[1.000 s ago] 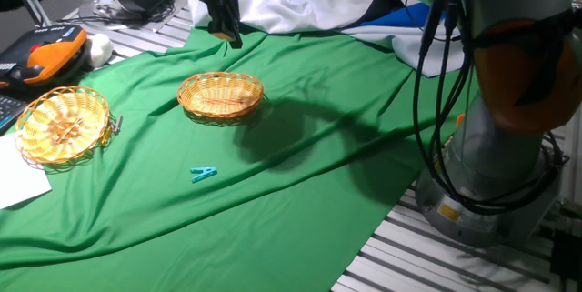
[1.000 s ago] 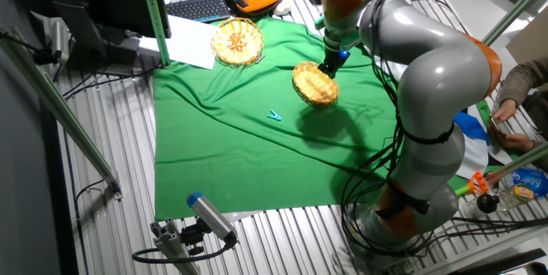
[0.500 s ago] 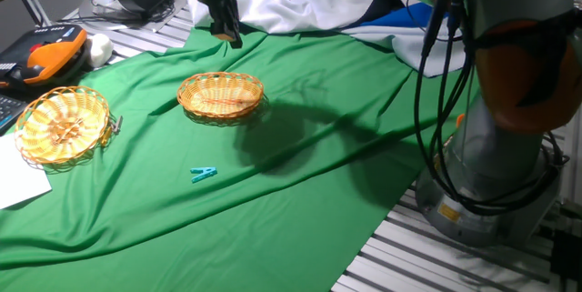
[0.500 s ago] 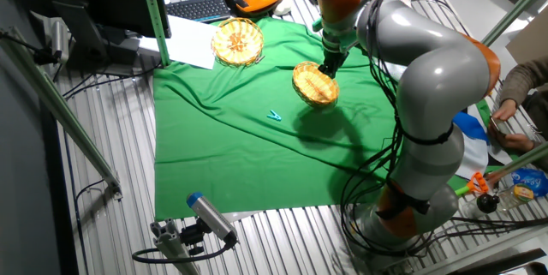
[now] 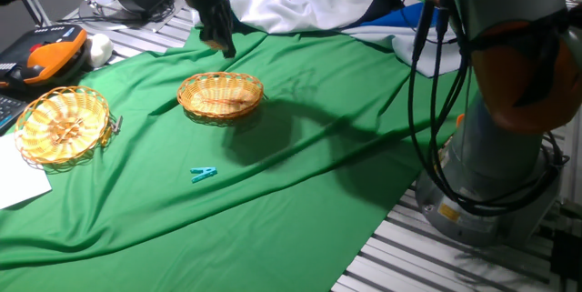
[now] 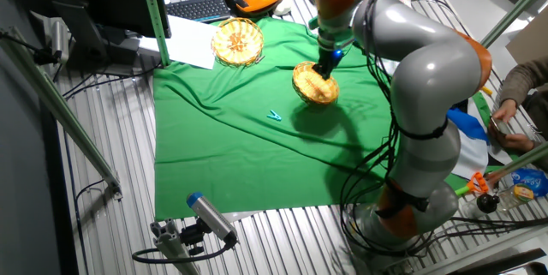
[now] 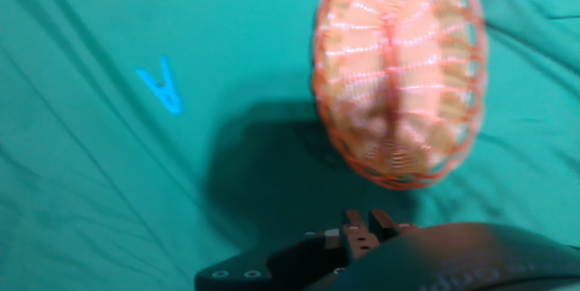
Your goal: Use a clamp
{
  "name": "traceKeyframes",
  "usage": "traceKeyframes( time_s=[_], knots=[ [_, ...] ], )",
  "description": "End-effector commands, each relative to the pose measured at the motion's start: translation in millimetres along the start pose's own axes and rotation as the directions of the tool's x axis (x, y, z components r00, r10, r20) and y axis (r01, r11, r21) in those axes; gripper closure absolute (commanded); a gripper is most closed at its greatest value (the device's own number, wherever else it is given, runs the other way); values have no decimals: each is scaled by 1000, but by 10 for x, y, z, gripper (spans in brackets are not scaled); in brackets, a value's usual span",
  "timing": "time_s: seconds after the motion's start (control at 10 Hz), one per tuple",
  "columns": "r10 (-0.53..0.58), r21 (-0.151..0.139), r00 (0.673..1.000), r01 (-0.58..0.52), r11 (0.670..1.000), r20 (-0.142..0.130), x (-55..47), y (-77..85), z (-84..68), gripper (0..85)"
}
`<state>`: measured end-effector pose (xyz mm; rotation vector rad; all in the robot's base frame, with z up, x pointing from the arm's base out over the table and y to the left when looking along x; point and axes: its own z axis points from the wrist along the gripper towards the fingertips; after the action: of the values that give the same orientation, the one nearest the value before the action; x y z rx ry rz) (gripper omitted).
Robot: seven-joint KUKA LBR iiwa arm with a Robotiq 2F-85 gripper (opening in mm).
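Observation:
The teal clamp (image 5: 204, 174) lies flat on the green cloth (image 5: 300, 156), in front of the nearer wicker basket (image 5: 221, 95). It also shows in the other fixed view (image 6: 274, 115) and at the upper left of the hand view (image 7: 161, 84). My gripper (image 5: 219, 39) hangs above the cloth just behind that basket, far from the clamp. In the other fixed view the gripper (image 6: 323, 68) is over the basket's (image 6: 315, 85) far rim. In the hand view the fingertips (image 7: 355, 229) sit close together with nothing between them, below the basket (image 7: 399, 73).
A second wicker basket (image 5: 62, 125) stands at the cloth's left edge, with a small grey clip (image 5: 116, 124) beside it. White paper (image 5: 16, 181), an orange pendant (image 5: 41, 55) and a keyboard lie further left. White and blue fabric (image 5: 300, 5) is bunched behind. The robot base (image 5: 496, 146) stands at the right.
My gripper has moved a little to the left behind the nearer basket. The clamp and both baskets have not moved.

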<state>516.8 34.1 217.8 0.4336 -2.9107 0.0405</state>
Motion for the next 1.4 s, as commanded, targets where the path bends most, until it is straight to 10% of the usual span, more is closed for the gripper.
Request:
traceKeyframes(
  time_s=[0.0, 0.6, 0.7, 0.9, 1.3],
  knots=[
    [8, -6, 1000, -8, 1000, -4, -112, 434, 13, 510],
    [-37, 21, 999, 37, 999, -9, -180, 1244, 150, 510],
    [-42, 8, 999, 42, 999, -8, -183, 1252, 158, 510],
    [-97, 14, 995, 97, 995, -17, -183, 1252, 158, 850],
    [-146, -22, 989, 145, 989, -22, -183, 1252, 158, 850]
  ],
)
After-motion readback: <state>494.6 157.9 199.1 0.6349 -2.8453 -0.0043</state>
